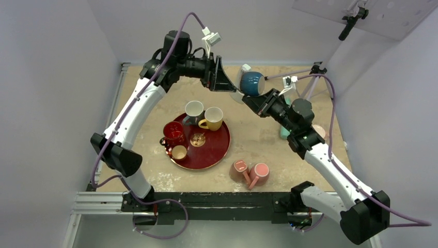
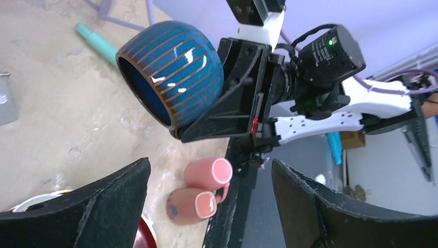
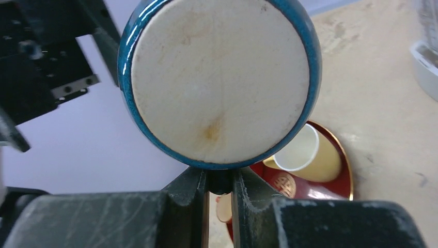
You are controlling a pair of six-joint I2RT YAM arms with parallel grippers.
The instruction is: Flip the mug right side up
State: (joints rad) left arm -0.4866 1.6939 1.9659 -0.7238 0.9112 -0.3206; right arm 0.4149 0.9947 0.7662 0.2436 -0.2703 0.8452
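Aloft, right pincer (image 3: 219, 182) clamps blue mug (image 3: 219, 77) sideways.

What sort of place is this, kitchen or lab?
Probably a lab test cell: plain white walls around a worn table, arms bolted to a metal rail, mugs staged on a red tray.

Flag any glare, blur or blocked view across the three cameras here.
Left wrist: white glare streaks on the blue mug; its own fingers loom dark and soft at the bottom. Right wrist: the mug's pale base fills the upper middle of the frame, hiding much of the table. Top external: even light, sharp, no strong glare.
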